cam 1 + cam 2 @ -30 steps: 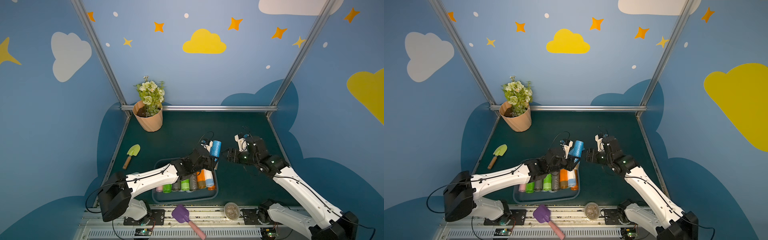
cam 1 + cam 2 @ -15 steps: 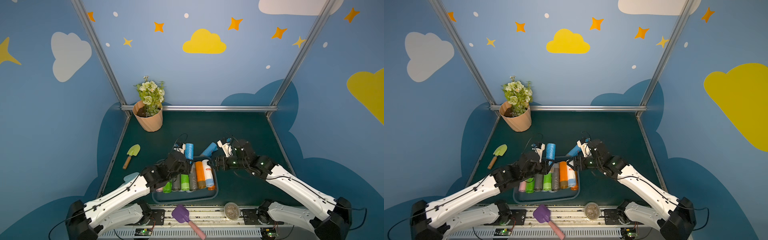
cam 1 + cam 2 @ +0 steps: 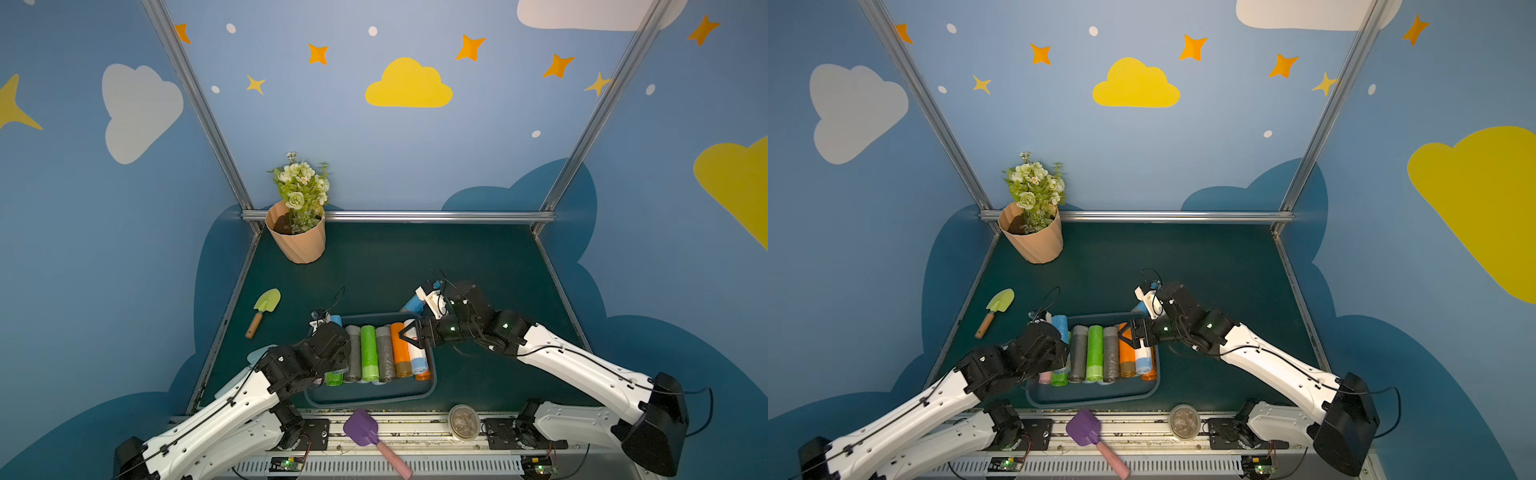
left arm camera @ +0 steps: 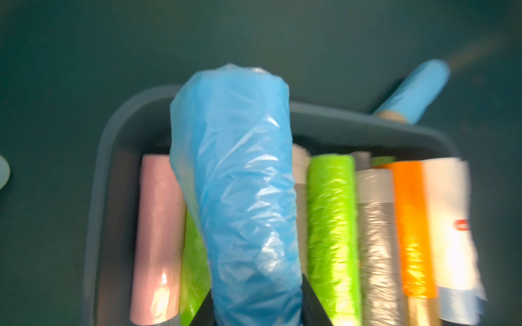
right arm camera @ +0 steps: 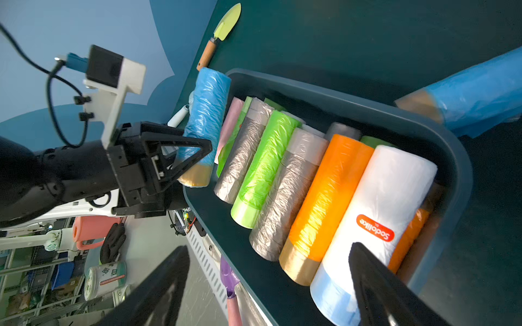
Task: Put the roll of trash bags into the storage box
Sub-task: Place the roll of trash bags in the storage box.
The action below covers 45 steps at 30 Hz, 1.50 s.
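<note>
L hand (image 5: 197, 153) is clamped on the blue trash-bag roll (image 4: 243, 183), gripping near its tan end. Roll hangs over the storage box (image 3: 374, 401) at the box's left end, above the green roll next to the pink one (image 4: 158, 225), lengthwise like the others. Its far tip pokes past the box's far rim. Can't tell if it's touching the rolls under it.

R hand (image 3: 412, 336) is spread wide w/ nothing in it, well above the box's right end, jaws either side of the white roll (image 5: 389, 192) w/ red label.

Inside box: rolls side by side, pink, green, grey, green, grey, orange, white. 2nd blue roll (image 3: 411, 305) lies angled on the surface (image 3: 415, 266) just outside the box's far right corner. Green trowel (image 3: 266, 303) is left of the box. Purple scoop (image 3: 360, 428) is just past the box's near rim.
</note>
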Motion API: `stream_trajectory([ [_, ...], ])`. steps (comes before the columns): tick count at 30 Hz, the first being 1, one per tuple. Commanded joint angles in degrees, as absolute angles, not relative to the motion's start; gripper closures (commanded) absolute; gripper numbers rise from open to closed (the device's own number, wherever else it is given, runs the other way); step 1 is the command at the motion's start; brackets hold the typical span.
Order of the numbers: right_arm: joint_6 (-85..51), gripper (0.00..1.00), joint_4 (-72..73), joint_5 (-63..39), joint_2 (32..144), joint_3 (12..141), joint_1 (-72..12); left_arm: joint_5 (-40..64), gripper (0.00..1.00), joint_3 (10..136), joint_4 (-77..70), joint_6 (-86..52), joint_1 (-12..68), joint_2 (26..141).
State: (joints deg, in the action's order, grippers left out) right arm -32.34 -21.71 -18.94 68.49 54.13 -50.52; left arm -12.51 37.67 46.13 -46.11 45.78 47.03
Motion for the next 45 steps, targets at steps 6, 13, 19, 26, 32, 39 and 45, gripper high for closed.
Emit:
stream_trajectory([
  [6,-32.96,0.14,-21.66,-17.62,68.76,55.28,-51.06,-13.00,0.65,37.46,49.71,-46.76,45.44,49.42],
  [13,-33.02,0.14,-21.21,-18.45,70.82,56.05,-51.31,-13.33,0.64,35.91,48.05,-43.53,45.40,48.98],
  [19,-32.79,0.14,-21.24,-18.63,72.00,56.75,-51.59,-12.93,0.63,34.23,44.97,-40.42,45.33,50.64],
  [26,-32.61,0.14,-21.55,-18.26,72.52,56.82,-51.83,-12.89,0.62,33.93,43.41,-38.60,45.34,52.56],
  [32,-32.37,0.14,-21.88,-18.02,73.40,57.35,-51.95,-12.92,0.59,33.53,43.69,-38.69,45.33,52.10],
  [39,-32.17,0.14,-21.97,-18.11,74.00,57.57,-52.24,-13.01,0.58,32.94,43.94,-39.77,45.28,51.77],
  [45,-32.17,0.14,-21.66,-18.27,74.43,57.59,-52.39,-13.27,0.53,33.30,44.72,-40.40,45.32,51.16],
])
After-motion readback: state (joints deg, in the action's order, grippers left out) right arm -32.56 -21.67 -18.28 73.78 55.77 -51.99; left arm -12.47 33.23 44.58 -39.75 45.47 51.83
